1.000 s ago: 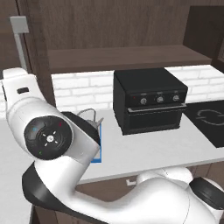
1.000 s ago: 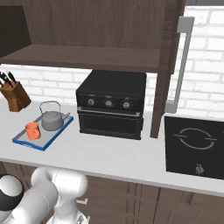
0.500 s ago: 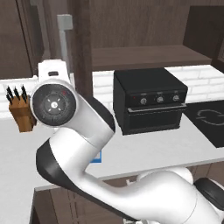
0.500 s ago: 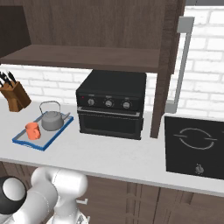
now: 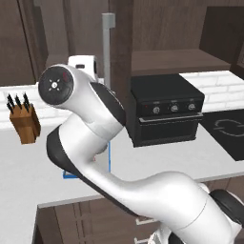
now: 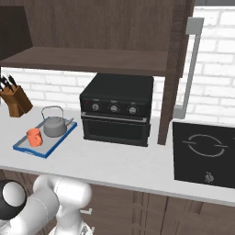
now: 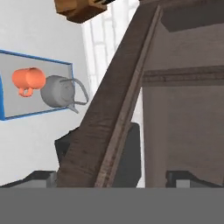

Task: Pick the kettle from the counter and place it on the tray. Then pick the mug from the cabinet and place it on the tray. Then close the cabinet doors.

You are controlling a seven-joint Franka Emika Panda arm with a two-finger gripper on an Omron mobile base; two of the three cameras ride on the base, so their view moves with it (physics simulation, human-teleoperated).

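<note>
The blue-rimmed tray (image 6: 24, 149) lies on the counter (image 6: 105, 165) left of the oven, also seen in the hand view as the tray (image 7: 70, 87). On it stand the grey kettle (image 6: 55, 127) (image 7: 58, 92) and the orange mug (image 6: 33, 137) (image 7: 28, 80). The cabinet (image 6: 92, 59) has a bare shelf. One cabinet door (image 5: 119, 52) juts out with its silver handle (image 5: 108, 47); the other door (image 6: 176, 69) stands open right of the oven. My gripper (image 7: 111, 180) is open, and the door's edge (image 7: 118, 109) runs up from between its fingertips (image 7: 41, 177).
A black oven (image 6: 117, 114) sits mid-counter under the shelf. A knife block (image 6: 13, 98) stands at the far left, a black cooktop (image 6: 206, 151) at the right. My arm (image 5: 90, 124) covers most of the tray in the left base view.
In the left base view the arm has swung up and the handled door has moved right toward the oven. Oven, tray, kettle and mug have not moved. The gripper stays open.
</note>
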